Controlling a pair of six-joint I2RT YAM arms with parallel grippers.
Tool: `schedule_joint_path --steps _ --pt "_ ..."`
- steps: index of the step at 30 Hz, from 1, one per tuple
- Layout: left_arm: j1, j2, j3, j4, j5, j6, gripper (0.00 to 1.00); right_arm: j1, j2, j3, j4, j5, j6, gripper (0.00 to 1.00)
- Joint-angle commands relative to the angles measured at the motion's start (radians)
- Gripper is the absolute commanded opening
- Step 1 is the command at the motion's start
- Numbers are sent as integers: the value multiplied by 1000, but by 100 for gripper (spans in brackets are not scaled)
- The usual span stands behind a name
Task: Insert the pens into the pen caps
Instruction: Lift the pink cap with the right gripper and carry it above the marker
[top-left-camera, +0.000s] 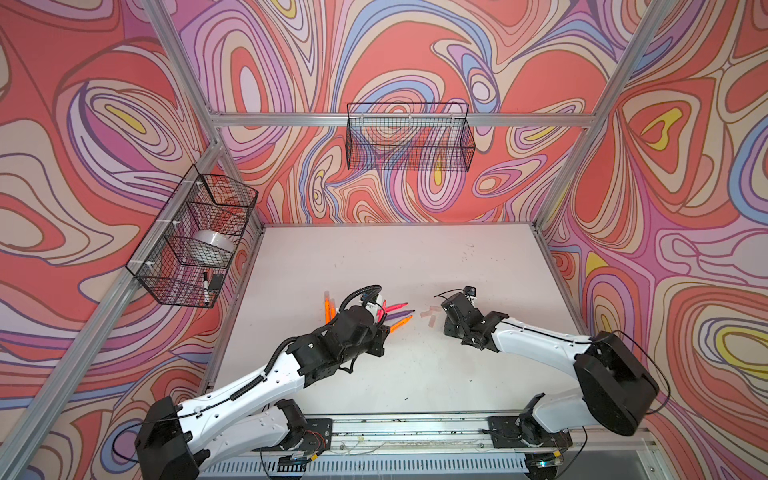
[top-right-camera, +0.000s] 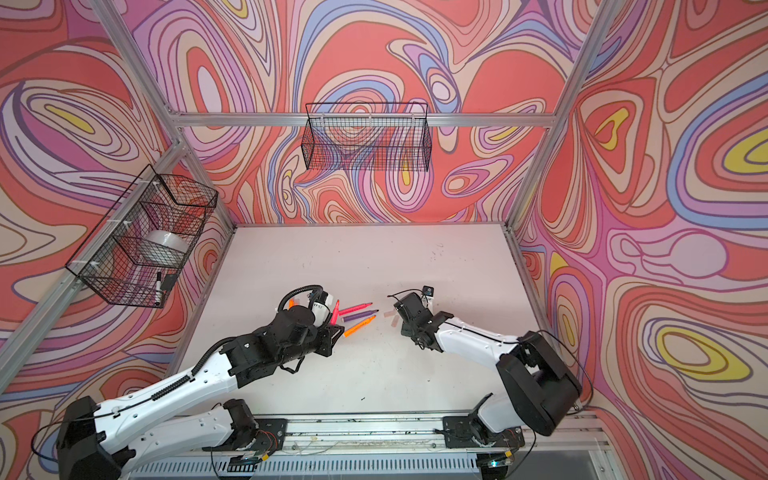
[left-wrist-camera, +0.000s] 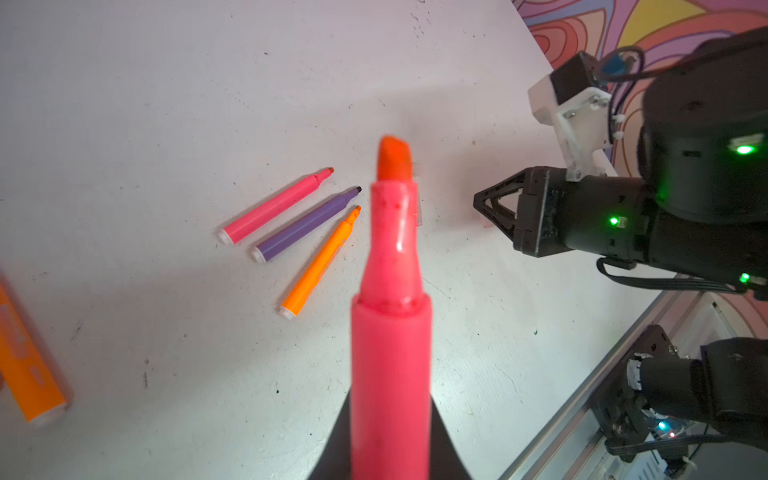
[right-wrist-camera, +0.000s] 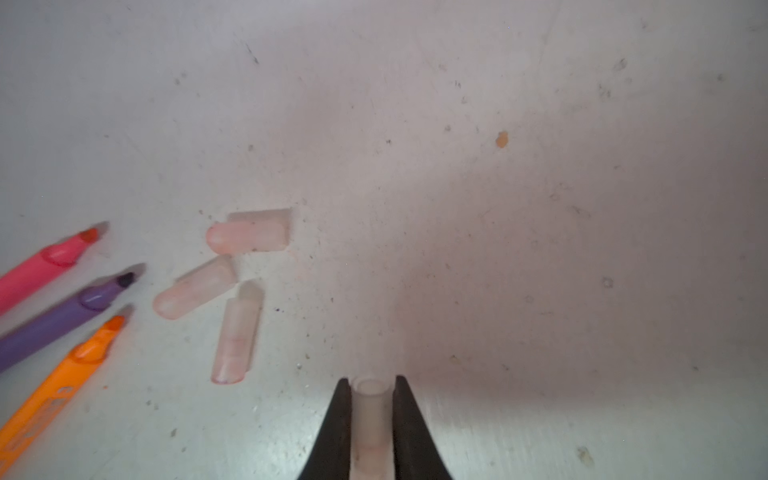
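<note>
Pinching a translucent cap (right-wrist-camera: 370, 419) between narrowly set fingers, the right end effector (right-wrist-camera: 370, 386) holds it low over the counter (right-wrist-camera: 540, 208), the cap's open mouth facing away from the wrist. The left end effector (left-wrist-camera: 390, 455) is clamped on a hot pink pen (left-wrist-camera: 390, 332), whose uncapped orange-red tip sticks out well ahead of the fingers. Between the two end effectors, about midway between the counter's left and right edges, three loose caps (right-wrist-camera: 249, 235) lie bunched close together on the surface. Just beside them, toward the left edge, a pink pen (right-wrist-camera: 41, 266), a purple pen (right-wrist-camera: 62, 316) and an orange pen (right-wrist-camera: 54, 382) lie side by side, uncapped, their tips pointing at the loose caps. Farther toward the left edge, more orange pens (top-left-camera: 329, 309) lie partly hidden behind the left arm.
</note>
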Motion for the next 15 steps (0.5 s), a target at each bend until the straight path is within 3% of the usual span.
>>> schedule_joint_path --steps 1,6,11,15 --pt "-5 -100 -146 132 90 -135 0 -5 -128 -43 13 -25 25 2" --pt "-6 -119 -285 270 150 -131 0 -4 -272 -71 65 -71 -13 1" --pt "-6 -61 -285 309 262 -108 0 -4 -367 -51 110 -122 -69 0" --pt "-8 -101 -271 276 255 -141 0 -4 -401 34 152 -152 -109 0"
